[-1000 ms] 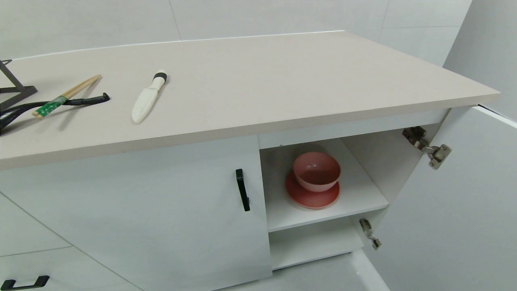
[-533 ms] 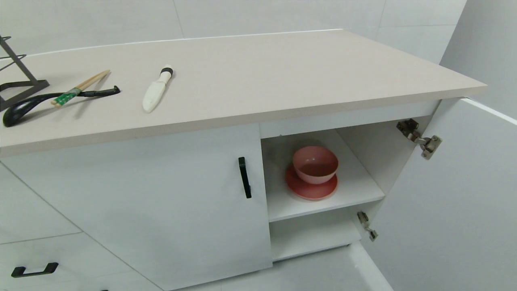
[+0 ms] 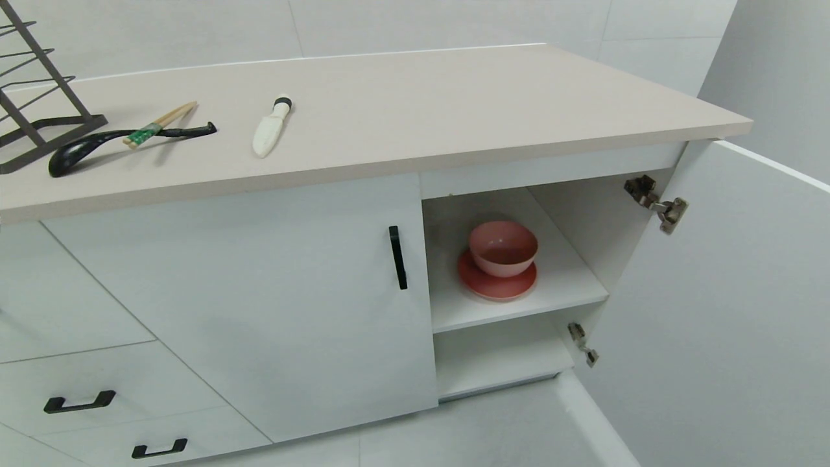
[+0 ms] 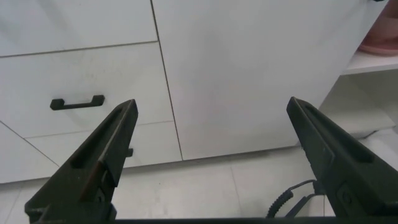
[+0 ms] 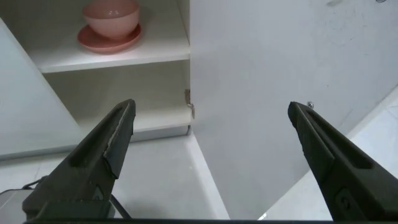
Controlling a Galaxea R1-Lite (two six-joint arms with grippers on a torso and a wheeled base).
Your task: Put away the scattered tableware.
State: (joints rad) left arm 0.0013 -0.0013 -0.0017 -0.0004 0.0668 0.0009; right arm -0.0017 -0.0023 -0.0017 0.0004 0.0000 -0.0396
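Three utensils wait on worktop point(image 3: 454, 97): chopsticks point(image 3: 162, 119), ladle point(image 3: 123, 139), knife point(image 3: 271, 128). Camera swung toward them; left tool point(image 4: 211, 104), right tool point(image 5: 211, 107) spread, empty.

Head view down over counter point(image 3: 486, 97), wrist views low facing cabinet point(image 3: 259, 292), bowl point(image 3: 503, 246) shared

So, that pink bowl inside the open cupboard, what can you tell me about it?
The pink bowl is round and deep with a smooth, matte look, probably plastic. It stands upright, mouth up, and looks empty. It rests in the middle of a darker red plate, which lies flat on the upper shelf of the open cupboard compartment, below the countertop. Only the plate touches it, and it stands clear of the cupboard walls.
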